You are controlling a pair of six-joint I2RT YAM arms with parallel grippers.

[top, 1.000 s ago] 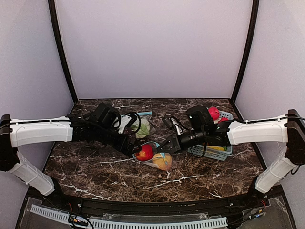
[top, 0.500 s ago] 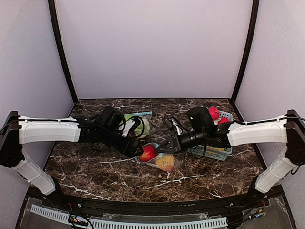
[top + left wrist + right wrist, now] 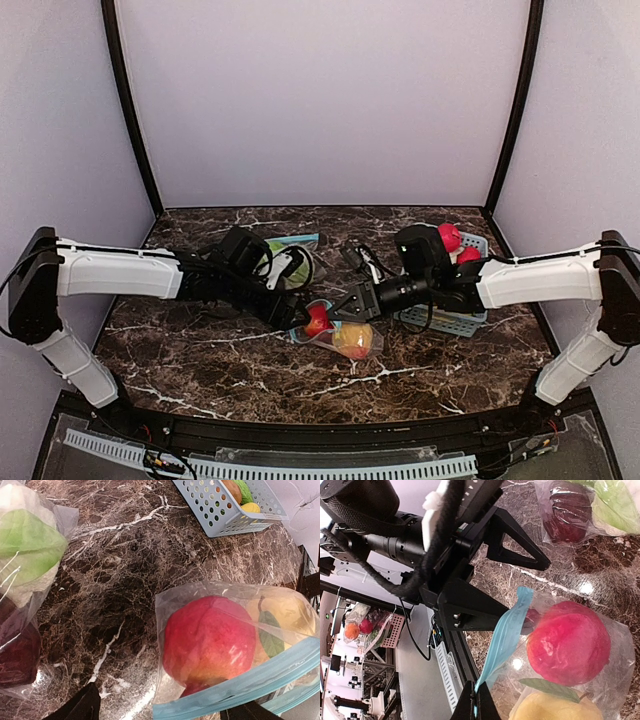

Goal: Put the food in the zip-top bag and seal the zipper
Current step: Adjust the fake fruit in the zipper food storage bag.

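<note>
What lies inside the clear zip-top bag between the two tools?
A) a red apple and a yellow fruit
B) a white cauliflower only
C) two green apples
A: through the clear plastic zip-top bag with the blue zipper strip, a red toy apple shows beside a yellow toy fruit.

The bag (image 3: pixel 167 610) is clear plastic (apple (image 3: pixel 210 640) glossy).

Red apple (image 3: pixel 210 637), blue zipper (image 3: pixel 260 682), seemingly brown white-veined table (image 3: pixel 125 580).

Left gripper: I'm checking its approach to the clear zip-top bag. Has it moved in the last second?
Yes. The left gripper has moved right, toward the fixed light-blue slotted plastic basket, nearing the clear zip-top bag.
</note>
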